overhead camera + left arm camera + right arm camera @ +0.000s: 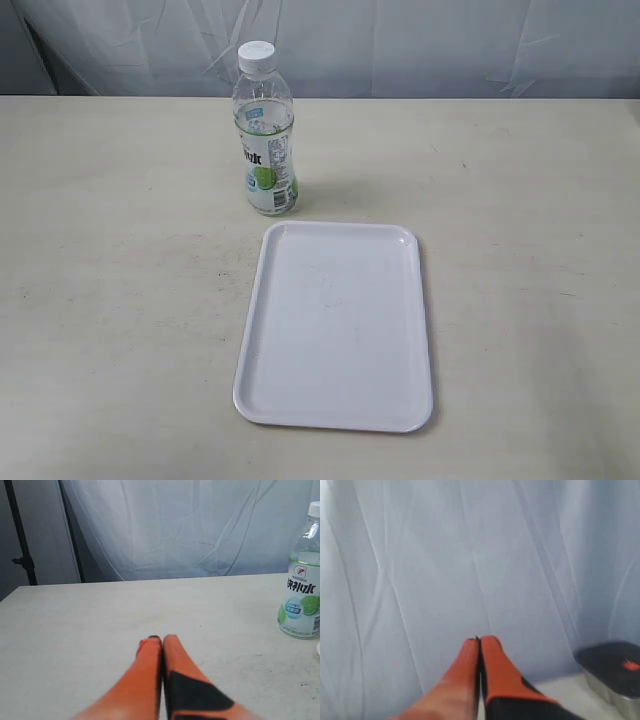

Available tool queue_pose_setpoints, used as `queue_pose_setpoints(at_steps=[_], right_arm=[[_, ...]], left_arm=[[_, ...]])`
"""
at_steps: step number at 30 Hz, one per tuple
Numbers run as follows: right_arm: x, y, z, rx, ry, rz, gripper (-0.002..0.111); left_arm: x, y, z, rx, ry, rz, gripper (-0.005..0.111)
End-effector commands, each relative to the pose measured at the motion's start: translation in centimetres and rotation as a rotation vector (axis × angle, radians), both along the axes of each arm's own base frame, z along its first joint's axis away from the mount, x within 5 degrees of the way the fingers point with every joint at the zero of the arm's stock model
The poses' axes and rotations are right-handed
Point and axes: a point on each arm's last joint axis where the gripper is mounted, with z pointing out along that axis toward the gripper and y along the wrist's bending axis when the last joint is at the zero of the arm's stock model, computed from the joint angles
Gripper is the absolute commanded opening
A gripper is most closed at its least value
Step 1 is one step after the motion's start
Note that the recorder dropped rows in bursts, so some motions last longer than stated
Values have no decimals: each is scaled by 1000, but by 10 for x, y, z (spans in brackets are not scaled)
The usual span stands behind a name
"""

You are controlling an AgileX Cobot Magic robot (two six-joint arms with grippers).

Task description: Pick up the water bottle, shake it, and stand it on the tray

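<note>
Here's the small clear plastic water bottle (265, 130) with white screw cap and lime-printed label, upright on the pale table (120, 300). It stands just beyond the far short edge of the flat white rectangular plastic tray (335, 320), not touching it. It looks nearly full, so expect some weight, sloshing when shaken, thin walls that give and a slick label. The labelled mid-body looks the best place to grip. The orange left gripper (161, 639) is well off from the tray, fingers pressed together, empty. The right gripper (479, 640) is likewise closed on nothing, facing the white curtain (470, 555).
</note>
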Motion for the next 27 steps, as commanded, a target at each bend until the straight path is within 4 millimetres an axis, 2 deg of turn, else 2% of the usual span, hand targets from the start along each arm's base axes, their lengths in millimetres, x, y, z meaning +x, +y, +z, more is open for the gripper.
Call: queue_pose_setpoints(at_steps=[1,2,4,8,11,14,17,22,25,26,27], right_arm=[[-7,-11,16,398,-201,28,3],[-6,-11,14,498,-180,64,3],[-4,-9,10,572,-127,100,3],[0,-2,-3,577,39,138,3],[0,0,-1,497,32,136,-1],[3,1,19,396,8,124,-1],[15,2,50,306,-52,113,-1],[66,13,101,98,-77,143,-1],[106,25,123,-55,-87,209,-1],[136,33,131,-94,-66,264,-1],[149,36,133,-117,-55,287,-1]], left_arm=[[0,0,-1,-1,-7,-6,2],[0,0,-1,-1,-7,-6,2],[0,0,-1,-1,-7,-6,2],[0,0,-1,-1,-7,-6,2],[0,0,-1,-1,-7,-6,2],[0,0,-1,-1,-7,-6,2],[0,0,-1,-1,-7,-6,2],[0,0,-1,-1,-7,-6,2],[0,0,-1,-1,-7,-6,2],[0,0,-1,-1,-7,-6,2],[0,0,-1,-1,-7,-6,2]])
